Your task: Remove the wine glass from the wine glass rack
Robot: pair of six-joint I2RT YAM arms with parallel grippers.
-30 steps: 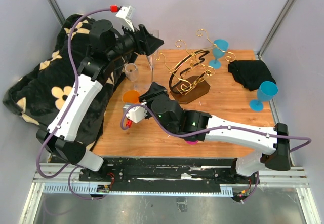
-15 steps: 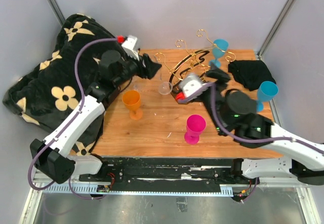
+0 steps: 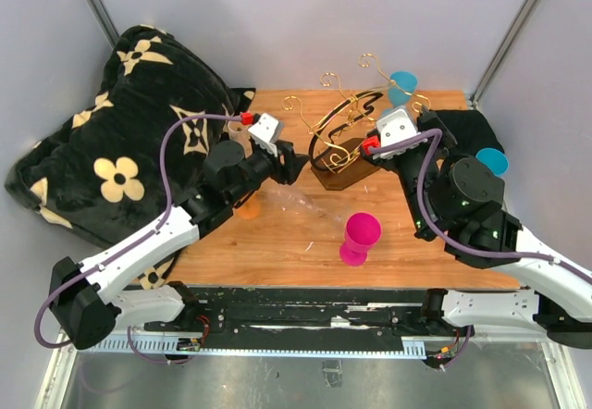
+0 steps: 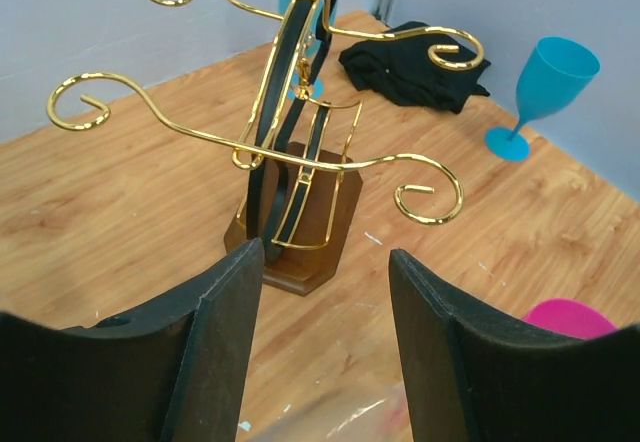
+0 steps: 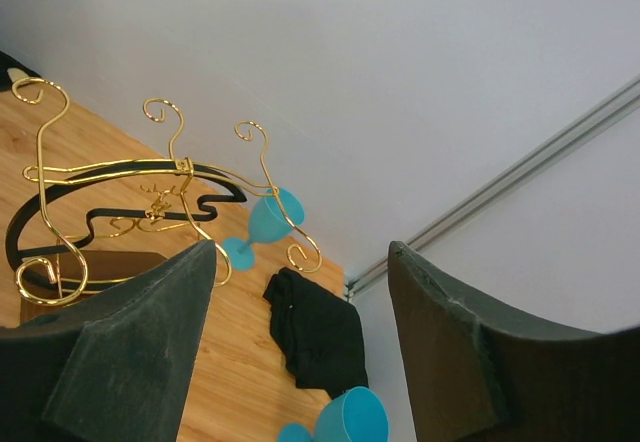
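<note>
rack [image 4: 295, 197] carries one blue glass [image 5: 272, 219] on far hook | left gripper [image 4: 320, 347] part open, empty, facing rack | right gripper [image 5: 300, 347] part open, empty, aimed toward that glass

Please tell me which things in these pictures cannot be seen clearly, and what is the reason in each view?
- Orange glass: top view, mostly hidden under the left arm.
- Clear glass: top view, only a transparent blur on the table; left wrist view cuts it at the bottom edge.
- Blue glass by the black cloth: top view, half covered by the right arm; right wrist view cuts off its stem.
</note>
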